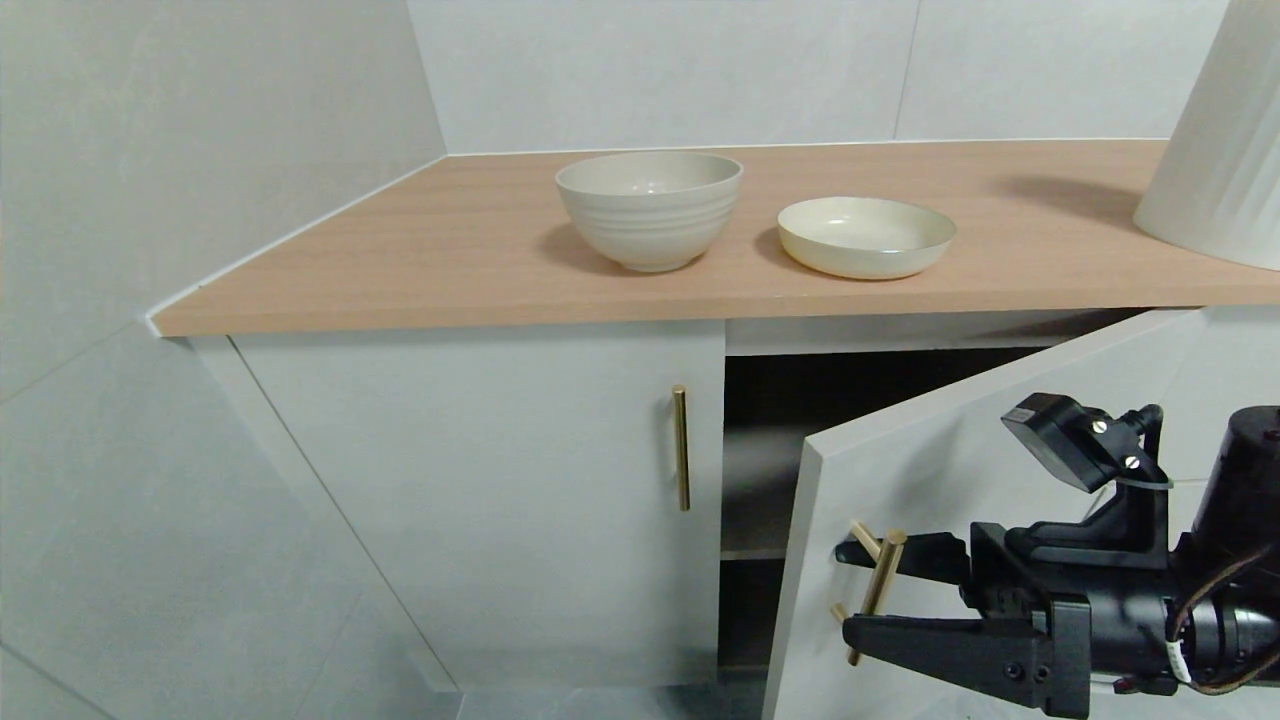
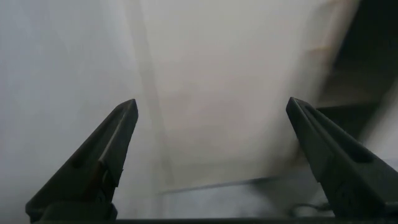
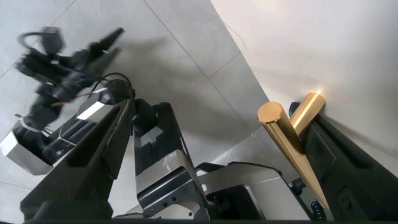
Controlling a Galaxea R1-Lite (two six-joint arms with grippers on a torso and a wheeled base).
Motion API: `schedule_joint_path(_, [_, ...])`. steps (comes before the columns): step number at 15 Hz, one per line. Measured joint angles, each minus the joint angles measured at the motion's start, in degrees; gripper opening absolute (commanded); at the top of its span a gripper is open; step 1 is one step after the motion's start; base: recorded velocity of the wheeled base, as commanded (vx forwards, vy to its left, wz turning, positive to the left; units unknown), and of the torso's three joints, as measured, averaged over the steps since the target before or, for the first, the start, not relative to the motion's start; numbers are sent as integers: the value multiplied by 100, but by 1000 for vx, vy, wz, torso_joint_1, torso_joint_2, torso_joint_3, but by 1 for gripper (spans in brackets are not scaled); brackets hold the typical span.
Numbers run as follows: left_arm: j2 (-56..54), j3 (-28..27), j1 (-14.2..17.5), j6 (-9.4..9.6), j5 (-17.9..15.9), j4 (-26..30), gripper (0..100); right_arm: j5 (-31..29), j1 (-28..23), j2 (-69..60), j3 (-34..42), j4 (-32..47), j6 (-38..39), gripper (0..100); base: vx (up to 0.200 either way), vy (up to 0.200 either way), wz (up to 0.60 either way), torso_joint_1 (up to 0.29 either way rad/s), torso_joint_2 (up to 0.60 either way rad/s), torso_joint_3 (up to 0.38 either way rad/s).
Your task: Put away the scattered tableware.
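- Head view: 2 pieces of tableware sit out on the wooden surface (image 1: 400, 270). The deep ribbed bowl (image 1: 649, 208) and the shallow dish (image 1: 866, 236) stand just beside each other, not touching. Neither has been put away.
- Head view: the right cabinet door (image 1: 950, 440) stands partly open, with a shelf (image 1: 755, 500) visible in the dark gap behind it. The left door (image 1: 480, 480) is shut. My read is that this is an early stage: storage is being opened, and both pieces are yet to be lifted and stowed.
- Head view: the right gripper (image 1: 845, 592) is low at the open door, its jaws apart and set to either side of the brass handle (image 1: 880, 580).
- Right wrist view: the brass handle (image 3: 292, 149) lies between the jaws, against 1 finger (image 3: 348, 168), with the other finger (image 3: 87, 162) well apart from it. The handle looks hooked, not clamped.
- Left wrist view: the left gripper (image 2: 211, 106) has its jaws spread wide and holds nothing. Behind it is a blurred pale panel, and I cannot tell which surface that is.
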Motion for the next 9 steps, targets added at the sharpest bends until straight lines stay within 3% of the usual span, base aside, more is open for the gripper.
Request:
schedule_joint_path(4, [496,-990,-46,-2,-1453,623,100,0,-7,10,5,-10,-2,100,0,0,0,0,0,0])
schedule_joint_path(9, [2870,-2230,-110,0,-2512,679,100,-6,-7,10,5,-10,-2,100,0,0,0,0,0,0])
